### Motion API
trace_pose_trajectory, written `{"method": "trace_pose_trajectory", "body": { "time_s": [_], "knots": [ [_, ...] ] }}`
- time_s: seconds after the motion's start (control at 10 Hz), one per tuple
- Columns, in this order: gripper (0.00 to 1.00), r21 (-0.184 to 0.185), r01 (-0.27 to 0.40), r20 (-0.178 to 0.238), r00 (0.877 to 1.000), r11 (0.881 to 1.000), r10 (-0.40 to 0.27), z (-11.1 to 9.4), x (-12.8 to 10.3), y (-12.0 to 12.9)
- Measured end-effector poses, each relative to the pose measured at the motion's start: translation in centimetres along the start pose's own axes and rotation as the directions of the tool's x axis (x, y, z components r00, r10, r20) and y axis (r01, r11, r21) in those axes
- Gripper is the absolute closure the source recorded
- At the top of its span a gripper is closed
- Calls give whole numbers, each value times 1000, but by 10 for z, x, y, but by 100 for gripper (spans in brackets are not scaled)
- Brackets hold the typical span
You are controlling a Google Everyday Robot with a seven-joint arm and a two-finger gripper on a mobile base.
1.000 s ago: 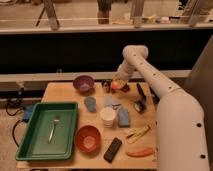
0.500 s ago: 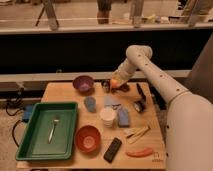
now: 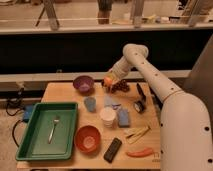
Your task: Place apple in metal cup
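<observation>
The apple [image 3: 107, 80], small, round and orange, is held in my gripper [image 3: 111, 82] well above the far middle of the wooden table [image 3: 60, 92]. The gripper reaches down and to the left from the white arm [image 3: 145, 67]. The metal cup [image 3: 138, 106], a tiny dark shiny cylinder, stands on the right part of the table, to the right of the apple and nearer to the camera. The gripper is well apart from the cup.
A purple bowl [image 3: 83, 83] is left of the apple and a dark clump [image 3: 120, 86] sits just right of it. A blue-grey cup [image 3: 90, 103], white cup [image 3: 107, 116], blue sponge [image 3: 122, 118], red bowl [image 3: 87, 138], green tray [image 3: 35, 137], black block [image 3: 112, 149] and orange-red carrot-like thing [image 3: 140, 152] fill the table.
The gripper has lifted the apple slightly higher and moved it a little to the left. The other objects have not moved.
</observation>
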Motion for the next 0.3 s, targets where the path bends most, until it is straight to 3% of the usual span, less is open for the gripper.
{"method": "trace_pose_trajectory", "body": {
  "time_s": [0.1, 0.3],
  "knots": [
    [93, 3, 8, 8, 1000, 1000, -8, 2, -2, -4],
    [76, 4, 25, 22, 999, 1000, -25, 7, -4, -10]
  ]
}}
